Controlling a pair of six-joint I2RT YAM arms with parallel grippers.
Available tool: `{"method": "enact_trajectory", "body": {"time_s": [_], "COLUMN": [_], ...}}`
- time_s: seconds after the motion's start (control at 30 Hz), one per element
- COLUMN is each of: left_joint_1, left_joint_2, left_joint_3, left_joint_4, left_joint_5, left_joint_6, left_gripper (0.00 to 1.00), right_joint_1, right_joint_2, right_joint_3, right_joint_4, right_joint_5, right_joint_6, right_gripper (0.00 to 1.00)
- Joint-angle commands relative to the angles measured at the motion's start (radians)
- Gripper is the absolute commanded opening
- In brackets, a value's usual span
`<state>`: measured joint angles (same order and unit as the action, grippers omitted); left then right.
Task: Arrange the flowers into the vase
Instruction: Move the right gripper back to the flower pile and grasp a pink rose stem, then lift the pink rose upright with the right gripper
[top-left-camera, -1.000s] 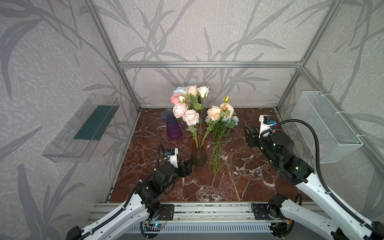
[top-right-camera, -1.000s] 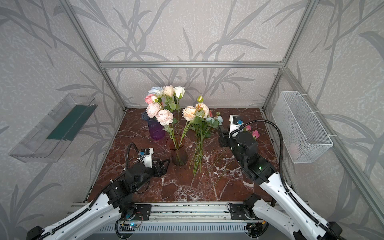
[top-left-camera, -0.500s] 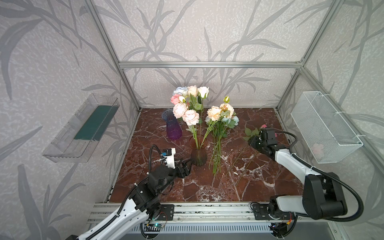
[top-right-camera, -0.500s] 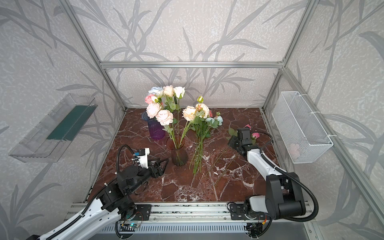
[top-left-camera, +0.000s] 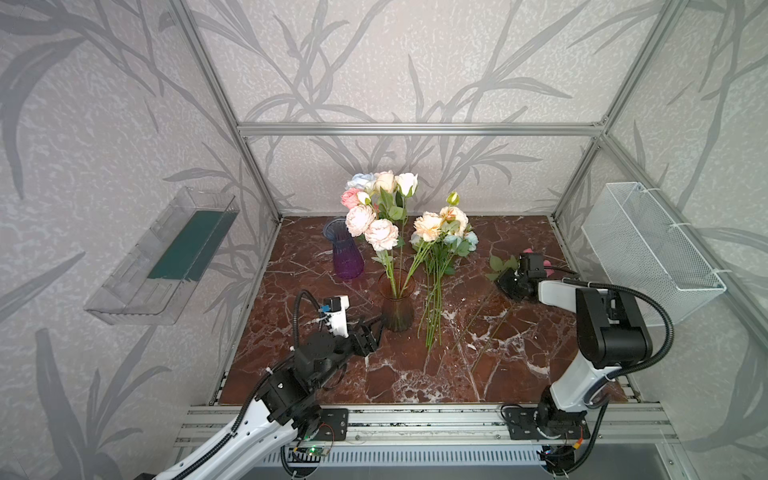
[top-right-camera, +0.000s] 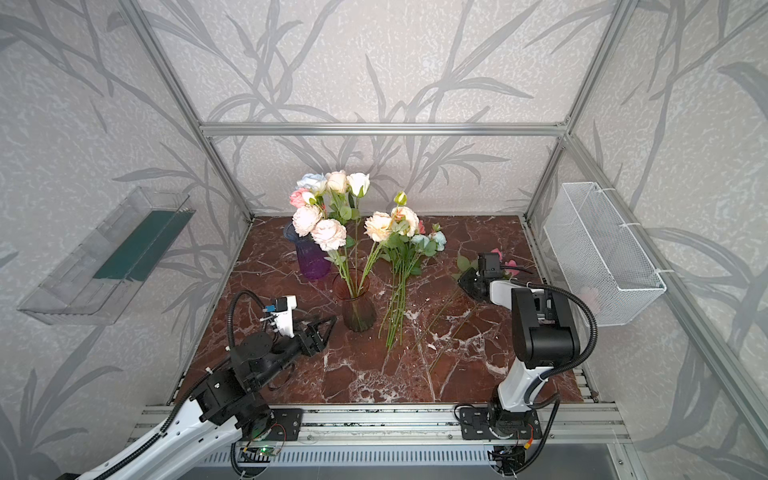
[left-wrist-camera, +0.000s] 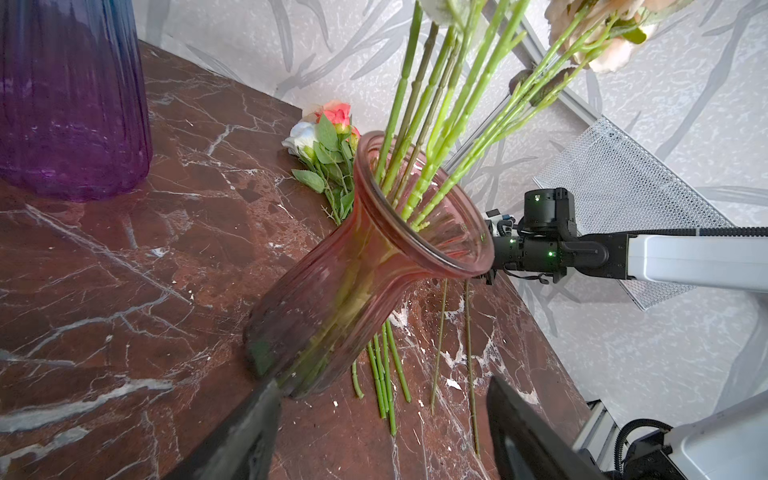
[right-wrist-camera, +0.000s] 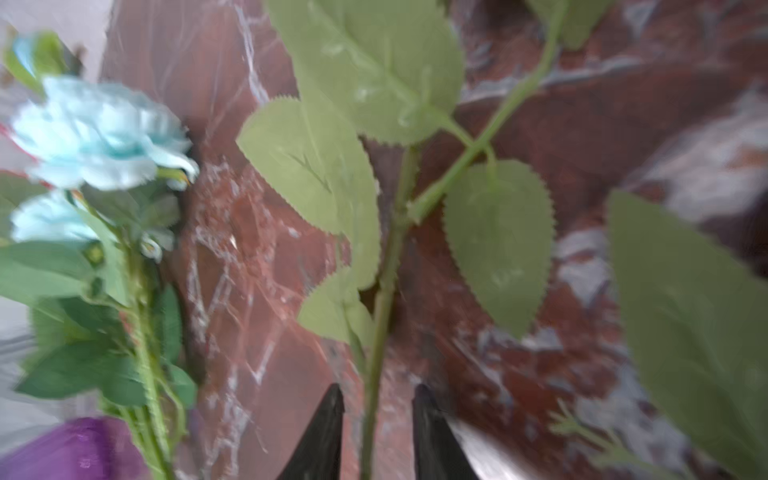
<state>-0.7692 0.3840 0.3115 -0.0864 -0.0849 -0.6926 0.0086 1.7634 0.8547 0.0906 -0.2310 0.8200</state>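
At the front, the left end effector (top-left-camera: 373, 329) stands wide open and empty just beside the foot of the vase (top-left-camera: 397, 307), which holds several flowers (top-left-camera: 380, 232). Farther back on the right, the right end effector (right-wrist-camera: 376, 395) straddles a leafy stem (right-wrist-camera: 386, 291) lying on the desk (top-left-camera: 415, 374). Its jaws are narrowed, with a sliver of gap either side, and grip nothing yet. The stem runs front to back, head at the far end; the right arm is nearer.

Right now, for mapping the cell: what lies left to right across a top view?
Clear shelf, purple vase, amber vase, loose flower bunch, right gripper, wire basket.
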Motion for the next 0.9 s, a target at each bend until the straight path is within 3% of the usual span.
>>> {"method": "enact_trajectory", "body": {"time_s": [0.0, 0.27, 0.5, 0.63, 0.87], "left_joint_1": [0.002, 0.001, 0.001, 0.001, 0.001], "left_joint_2": [-0.022, -0.036, -0.017, -0.039, -0.116], "left_joint_3": [0.0, 0.003, 0.023, 0.028, 0.027], "left_joint_4": [-0.018, -0.024, -0.031, -0.071, -0.19], "left_joint_5": [-0.018, -0.041, -0.055, -0.091, -0.203], "left_joint_6": [-0.001, 0.014, 0.015, -0.007, -0.051], "left_gripper": [0.79, 0.79, 0.79, 0.79, 0.83], "right_joint_1": [0.001, 0.001, 0.02, 0.053, 0.129], "right_joint_2": [0.019, -0.081, -0.198, -0.302, -0.544], "right_joint_3": [0.01, 0.001, -0.002, -0.007, -0.011], "right_joint_4": [0.043, 0.033, 0.018, 0.01, -0.06], "right_joint_5": [-0.05, -0.053, -0.051, -0.045, 0.069], "right_joint_6": [0.015, -0.014, -0.033, -0.045, -0.132], "right_gripper": [0.16, 0.05, 0.03, 0.02, 0.02]}}
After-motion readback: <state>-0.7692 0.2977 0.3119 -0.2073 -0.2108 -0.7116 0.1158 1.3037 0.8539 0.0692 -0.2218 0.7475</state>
